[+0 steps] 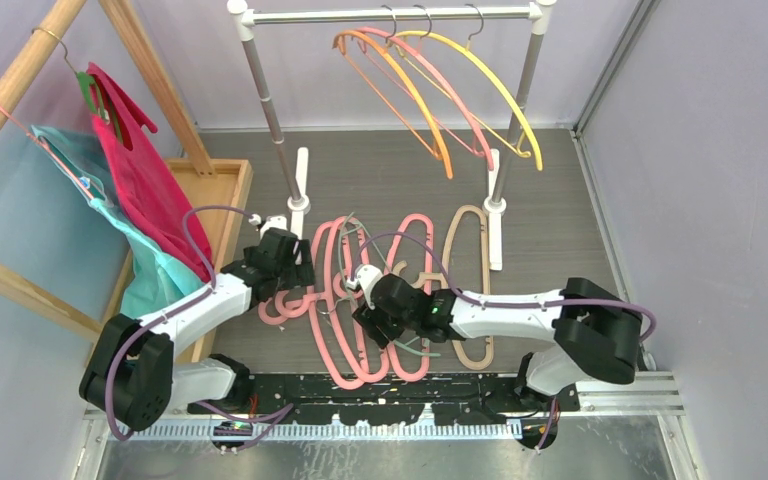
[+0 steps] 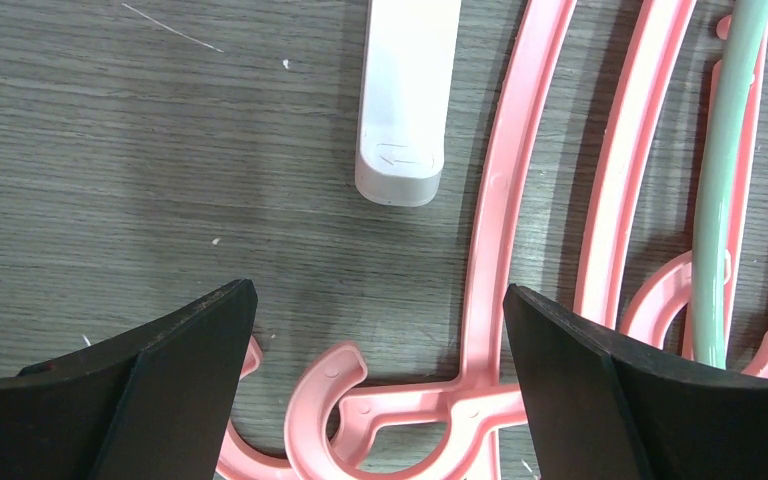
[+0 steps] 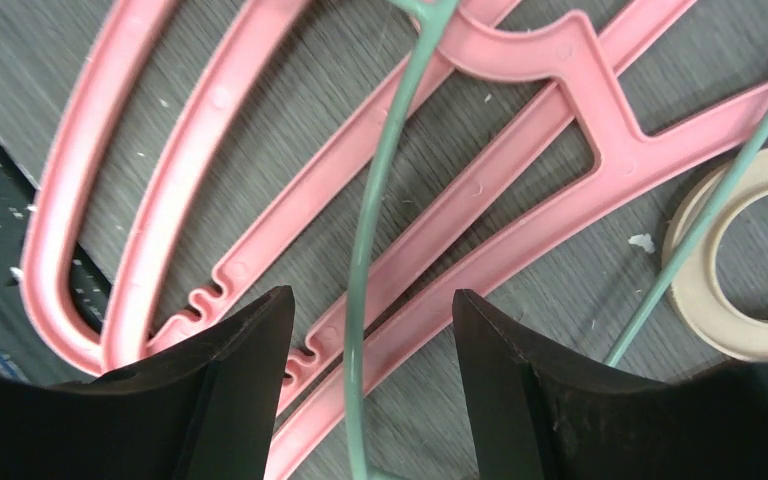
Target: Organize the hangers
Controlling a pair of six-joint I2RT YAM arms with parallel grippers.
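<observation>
Right gripper (image 3: 372,305) half-open astride the thin grey-green hanger (image 3: 385,170), nothing clamped yet. Centre the wire, clear of pink hangers (image 3: 520,200). Left gripper (image 2: 380,300) wide, empty.

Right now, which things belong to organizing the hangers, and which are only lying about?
For the job: pink hangers, beige hanger, grey-green hanger, hung hangers, rail.
Lying about: red cloth, teal cloth, tray, wooden frame.

Dark wood-grain bench (image 2: 160,150): thick pink hangers (image 3: 520,45) lying flat, a beige hanger (image 3: 750,342) alongside, white rack foot (image 2: 400,100) planted.
</observation>
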